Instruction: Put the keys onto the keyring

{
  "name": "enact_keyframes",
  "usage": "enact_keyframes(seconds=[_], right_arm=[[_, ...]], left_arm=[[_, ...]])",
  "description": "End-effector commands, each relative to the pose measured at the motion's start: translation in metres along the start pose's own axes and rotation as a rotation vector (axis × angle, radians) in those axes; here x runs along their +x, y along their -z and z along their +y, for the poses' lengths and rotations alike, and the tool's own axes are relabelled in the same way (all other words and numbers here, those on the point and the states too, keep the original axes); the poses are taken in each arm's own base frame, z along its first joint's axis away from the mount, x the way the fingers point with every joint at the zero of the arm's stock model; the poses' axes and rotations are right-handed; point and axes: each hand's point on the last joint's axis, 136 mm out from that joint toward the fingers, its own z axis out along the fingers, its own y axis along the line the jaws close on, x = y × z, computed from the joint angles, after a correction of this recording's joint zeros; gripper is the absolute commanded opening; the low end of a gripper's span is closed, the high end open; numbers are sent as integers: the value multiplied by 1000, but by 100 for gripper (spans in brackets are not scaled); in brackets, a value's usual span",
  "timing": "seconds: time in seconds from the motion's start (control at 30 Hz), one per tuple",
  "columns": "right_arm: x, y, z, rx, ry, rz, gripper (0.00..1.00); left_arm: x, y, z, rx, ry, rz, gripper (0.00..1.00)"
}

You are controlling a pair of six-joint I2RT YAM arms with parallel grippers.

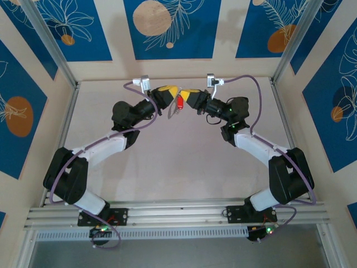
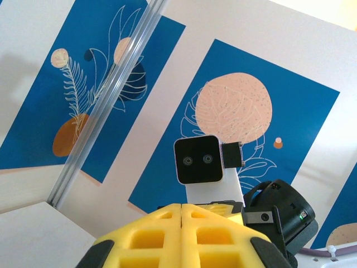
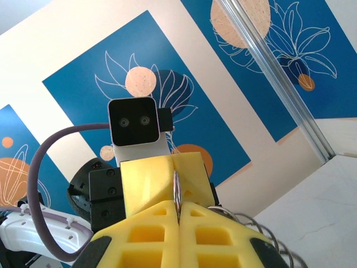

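Note:
Both grippers meet tip to tip above the back middle of the table. In the right wrist view my right gripper (image 3: 179, 205) is shut on the thin silver edge of the keyring (image 3: 176, 190), which runs up into the closed seam of the left gripper's yellow fingers (image 3: 148, 178). From above, the grey keyring (image 1: 172, 110) hangs below the left gripper (image 1: 174, 95). The red head of the key (image 1: 180, 103) sits just under the two tips, beside the right gripper (image 1: 186, 99). I cannot tell whether the key is threaded on the loop. My left gripper (image 2: 182, 207) has its pads pressed together.
The pale table (image 1: 178, 162) is walled by blue-and-cream panels with aluminium posts (image 1: 53, 42) at the back corners. The right arm's wrist camera (image 2: 198, 159) faces the left one at close range. Grey wire loops (image 3: 268, 231) show beside the right fingers.

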Motion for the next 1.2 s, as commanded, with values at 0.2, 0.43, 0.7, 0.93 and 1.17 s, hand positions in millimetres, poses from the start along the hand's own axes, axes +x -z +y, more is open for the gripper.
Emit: enact_keyframes(seconds=[0.2, 0.43, 0.7, 0.93, 1.17], right_arm=[[-15, -3, 15, -48, 21, -14, 16], [-14, -2, 12, -39, 11, -8, 0], [-16, 1, 12, -38, 7, 6, 0], [-17, 2, 8, -24, 3, 57, 0], [-14, 5, 0, -3, -2, 159, 0]], left_arm=[[-13, -8, -19, 75, -30, -30, 0], [-15, -9, -21, 77, -34, -25, 0], [-14, -14, -28, 105, -44, 16, 8], [-14, -14, -31, 120, -69, 59, 37], [-17, -7, -33, 143, -120, 142, 39]])
